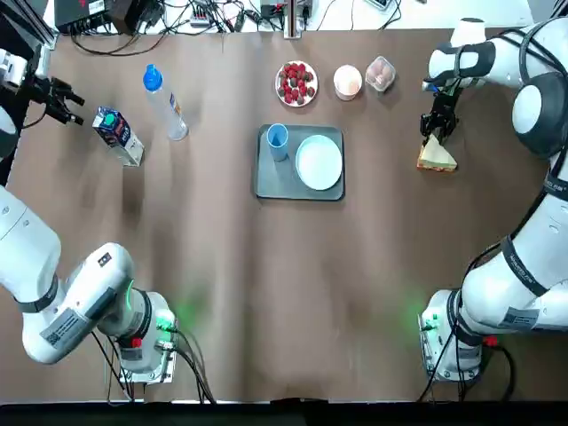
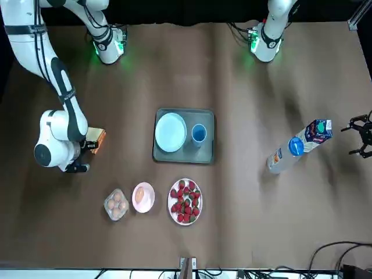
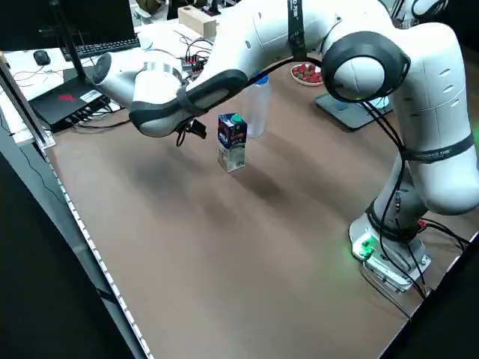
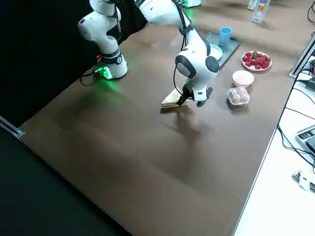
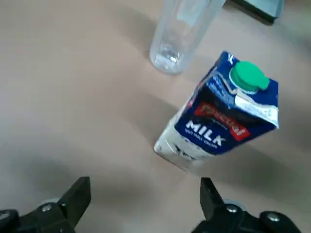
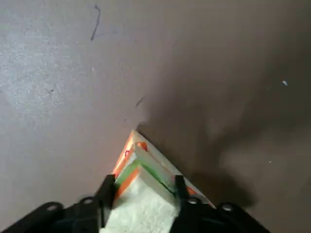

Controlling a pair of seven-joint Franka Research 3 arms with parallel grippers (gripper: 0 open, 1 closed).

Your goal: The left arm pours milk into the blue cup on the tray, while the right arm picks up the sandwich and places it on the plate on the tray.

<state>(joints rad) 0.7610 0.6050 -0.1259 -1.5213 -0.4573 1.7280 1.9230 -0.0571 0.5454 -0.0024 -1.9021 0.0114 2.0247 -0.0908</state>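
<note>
Top view: the left gripper hangs at the table's far left, fingers spread, just beside the milk but apart from it; a clear bottle stands near the carton; the tray sits mid-table with the blue cup and the plate on it, both looking empty; the right gripper is down on the far end of the sandwich, well right of the tray.

Front view: the sandwich shows only as a sliver behind the right arm; the left gripper stands spread beside the milk.

Left side view: the carton stands upright, teal cap on top, with nothing gripping it.

Right side view: the sandwich lies flat on the table under the gripper.

Left wrist view: the fingers are wide apart, the milk ahead of them and not yet between them.

Right wrist view: the right gripper straddles the sandwich, a finger at each side; whether they are pressing it I cannot tell.

Both arms seem to be at the reach-and-grasp step; nothing is poured or placed. Next, I judge, the left should advance until the carton sits between its fingers, then close; the right needs a firm but gentle pinch before lifting toward the plate.
</note>
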